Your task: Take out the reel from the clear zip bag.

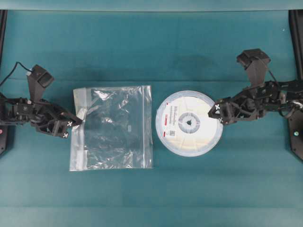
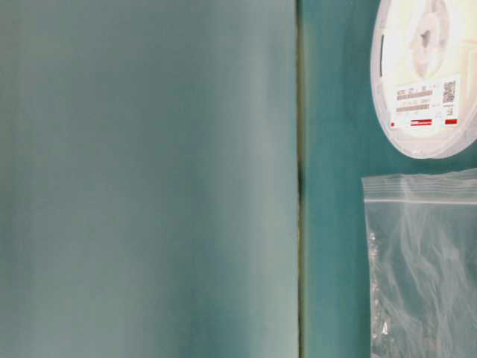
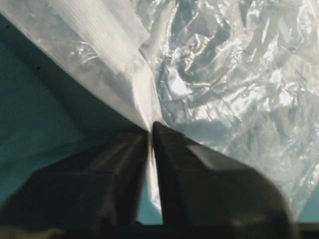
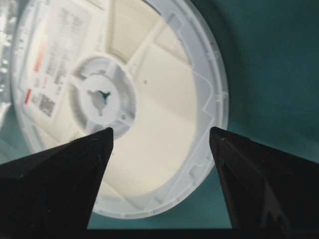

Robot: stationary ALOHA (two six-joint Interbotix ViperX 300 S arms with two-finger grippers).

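Note:
The reel (image 1: pixel 189 124) lies flat on the table, outside the clear zip bag (image 1: pixel 113 127) and just right of it, label and grey hub facing up. The bag lies flat and crinkled, its whitish zip strip (image 1: pixel 79 101) along its right edge. My left gripper (image 1: pixel 73 126) is at the bag's left edge. In the left wrist view the left gripper (image 3: pixel 150 128) is shut on a fold of the bag (image 3: pixel 224 74) far from the zip strip (image 3: pixel 99 30). My right gripper (image 1: pixel 218 113) is at the reel's right rim. In the right wrist view the right gripper (image 4: pixel 162 134) is wide open over the reel (image 4: pixel 149 99), holding nothing.
The teal table (image 1: pixel 151 198) lies all around both things. The table-level view shows the reel (image 2: pixel 428 74) at the top right and the bag (image 2: pixel 425 268) below it, with a narrow gap between them. Dark frame posts (image 1: pixel 296 42) stand at the far corners.

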